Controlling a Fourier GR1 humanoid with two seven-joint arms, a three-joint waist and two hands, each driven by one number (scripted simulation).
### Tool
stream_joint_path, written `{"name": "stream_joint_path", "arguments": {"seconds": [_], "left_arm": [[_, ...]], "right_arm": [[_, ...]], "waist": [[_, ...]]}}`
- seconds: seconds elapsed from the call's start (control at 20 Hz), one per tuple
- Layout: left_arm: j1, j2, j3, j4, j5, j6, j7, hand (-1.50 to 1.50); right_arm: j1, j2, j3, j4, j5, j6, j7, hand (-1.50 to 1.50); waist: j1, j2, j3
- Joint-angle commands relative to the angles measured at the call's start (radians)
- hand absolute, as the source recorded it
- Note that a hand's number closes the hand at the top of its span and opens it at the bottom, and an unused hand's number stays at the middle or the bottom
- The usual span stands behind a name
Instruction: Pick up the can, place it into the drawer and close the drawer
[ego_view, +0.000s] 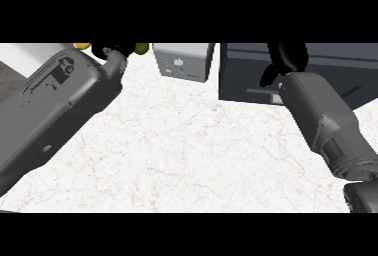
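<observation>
No can shows anywhere in the head view. The dark grey drawer unit (247, 75) stands at the back right of the counter, and I cannot tell whether its drawer is open or closed. My right hand (288, 56) lies over the top of that unit. It stretches toward the far edge with its thumb hanging apart at the left, and nothing shows in it. My left hand (111, 51) is at the top left, mostly cut off by the top edge of the view.
A light grey box (184, 59) stands at the back centre, just left of the drawer unit. A yellow thing (83, 45) and a green thing (141, 48) peek out on either side of my left hand. White marble counter (192, 150) fills the middle.
</observation>
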Motion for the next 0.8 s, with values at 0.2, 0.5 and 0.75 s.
{"name": "stream_joint_path", "arguments": {"seconds": [0.2, 0.5, 0.75], "left_arm": [[0.029, 0.027, 0.008, -0.045, -0.003, -0.02, 0.016, -1.5], [0.053, 0.027, 0.008, -0.07, -0.01, 0.002, 0.016, -1.5], [0.072, 0.007, -0.005, -0.094, -0.026, 0.035, 0.027, -1.5]], "right_arm": [[-0.103, 0.011, -0.174, -0.001, -0.205, 0.139, -0.205, -1.5], [-0.099, 0.063, -0.369, 0.0, -0.41, 0.222, -0.279, -1.5], [-0.085, 0.048, -0.41, 0.009, -0.447, 0.248, -0.349, -1.5]], "waist": [[0.01, -0.006, -0.002], [0.004, -0.01, -0.001], [-0.002, -0.005, -0.004]]}}
